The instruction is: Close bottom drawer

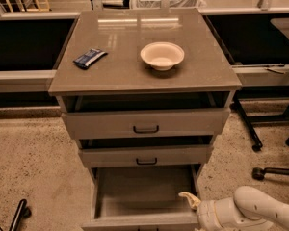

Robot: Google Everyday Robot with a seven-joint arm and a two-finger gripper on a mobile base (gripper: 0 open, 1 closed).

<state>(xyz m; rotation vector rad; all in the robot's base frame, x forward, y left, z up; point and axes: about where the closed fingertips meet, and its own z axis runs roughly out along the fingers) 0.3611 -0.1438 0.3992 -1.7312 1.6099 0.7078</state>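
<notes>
The bottom drawer of the grey-brown cabinet is pulled far out, its inside bare; its front runs along the lower edge of the view and only the top of its handle is in view. My gripper comes in from the lower right on a white arm. Its pale fingertip sits at the drawer's right front corner, just above the front panel. The middle drawer and the top drawer each stand slightly open.
A white bowl and a dark blue packet lie on the cabinet top. Chair legs with castors stand on the floor at right. A dark rod lies at lower left.
</notes>
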